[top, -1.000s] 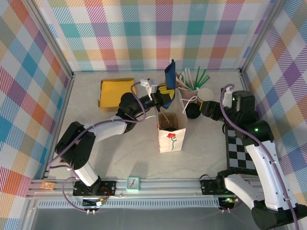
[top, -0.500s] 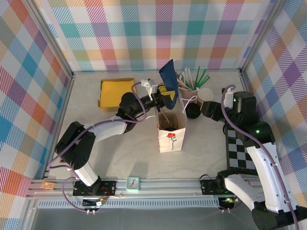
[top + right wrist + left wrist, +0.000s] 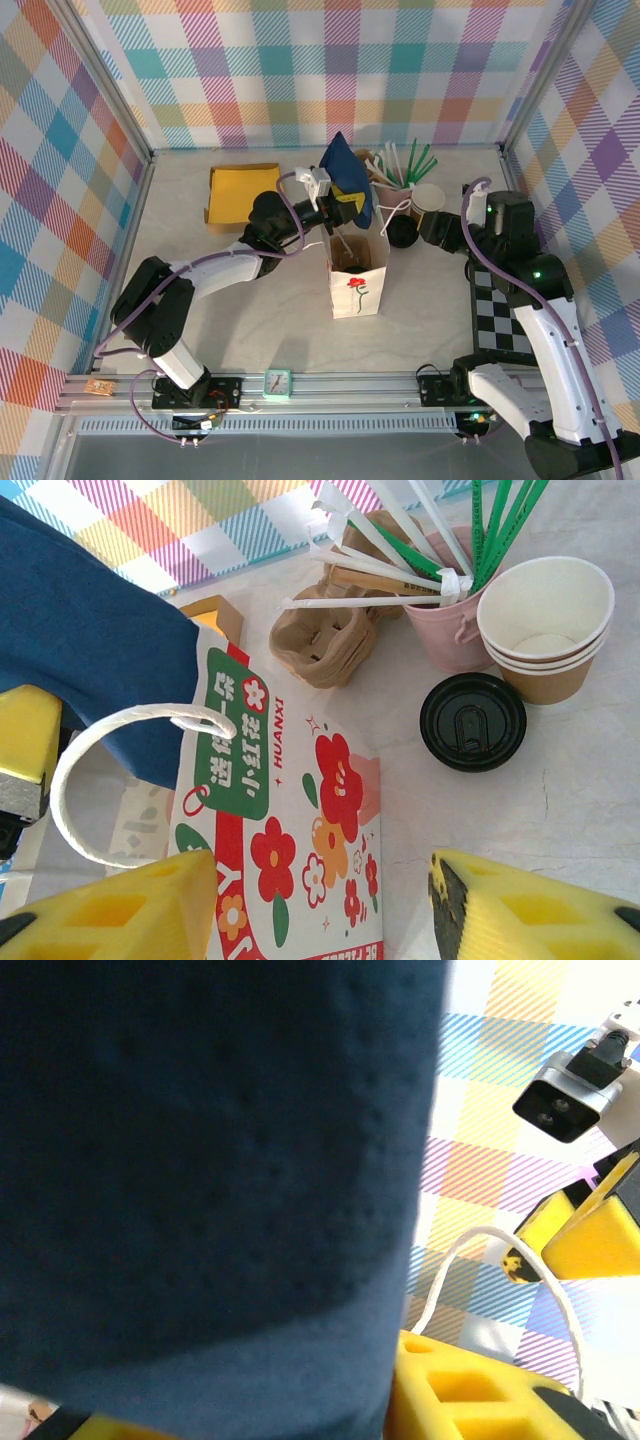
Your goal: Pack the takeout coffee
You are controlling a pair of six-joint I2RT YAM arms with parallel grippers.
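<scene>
The takeout coffee is hidden. A white paper bag [image 3: 358, 285] with red flowers [image 3: 300, 820] stands mid-table, its mouth open upward with something dark brown inside that I cannot make out. My left gripper [image 3: 346, 200] is at the bag's back rim, and a dark blue napkin [image 3: 347, 170] leans over it toward the bag. In the left wrist view the napkin [image 3: 210, 1160] lies between the yellow fingers [image 3: 470, 1395]; whether they still grip it is unclear. My right gripper [image 3: 428, 230] [image 3: 320, 910] hangs open beside the bag, holding nothing.
A loose black lid [image 3: 472, 721] lies on the table right of the bag. Behind it are stacked unlidded brown cups [image 3: 545, 620], a pink cup of straws [image 3: 455, 630] and a cardboard cup carrier [image 3: 325, 645]. A yellow box [image 3: 243, 192] sits back left, a checkered mat [image 3: 498, 312] right.
The blue napkin stood narrow and upright above the left gripper; it has since tipped and spread toward the bag. The right arm has stayed still.
</scene>
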